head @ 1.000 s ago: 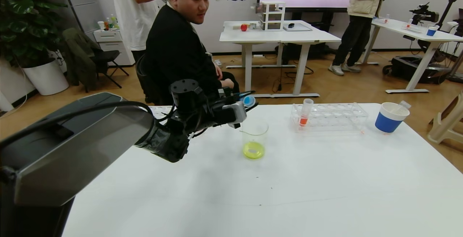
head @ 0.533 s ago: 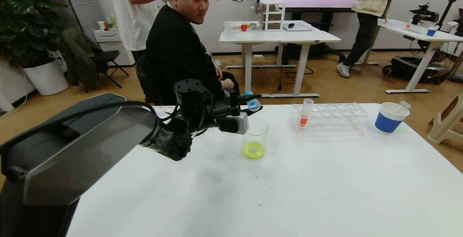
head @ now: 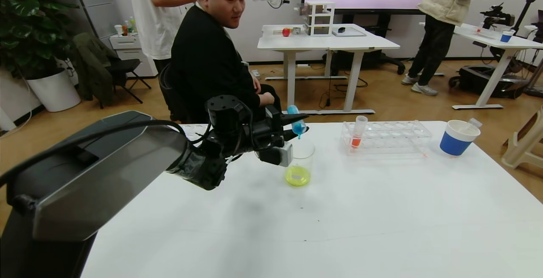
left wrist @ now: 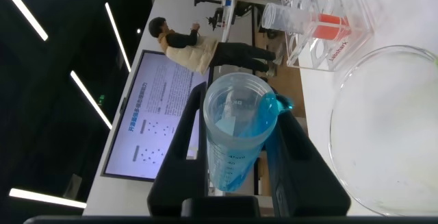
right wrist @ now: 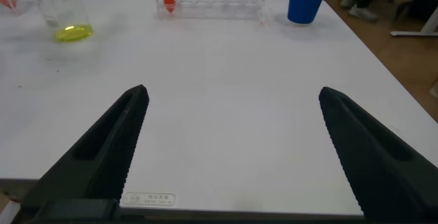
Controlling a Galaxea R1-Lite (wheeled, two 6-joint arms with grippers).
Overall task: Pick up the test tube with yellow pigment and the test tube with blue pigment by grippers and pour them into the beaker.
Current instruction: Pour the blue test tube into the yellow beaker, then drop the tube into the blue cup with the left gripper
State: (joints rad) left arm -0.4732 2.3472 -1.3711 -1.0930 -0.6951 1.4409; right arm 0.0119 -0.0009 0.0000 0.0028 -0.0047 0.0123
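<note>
Blue liquid fills part of a small clear tube (head: 296, 122), pinched across its middle by the left gripper (head: 295, 126), whose two black fingers are closed on it. The blue tube hangs just above the far rim of the beaker (head: 298, 162), which stands on the white table (head: 339, 227) with a shallow yellow-green pool already at its bottom. The tube's long axis is tipped steeply: its closed end sits higher and its open mouth points down toward the beaker, with a blue drop at the lip. In the left wrist view the tube (left wrist: 236, 135) shows its round mouth, liquid gathered at the rim, black fingers (left wrist: 185, 148) on either side and the beaker's rim (left wrist: 342, 114) close by.

Judging by its look, the tube is light, rigid, smooth and probably slippery, and could crack if squeezed hard. Mid-body, where it is held now, seems the best place to grip, leaving the mouth free to pour. The beaker looks like thin glass, light enough to be knocked over by a bump.

Farther right stand a clear rack (head: 388, 137) with one orange-red tube (head: 357, 131) upright in it, and a blue-and-white cup (head: 458, 138).

The right gripper (right wrist: 233, 148) hovers low over the near table, well away, fingers spread wide and holding nothing
</note>
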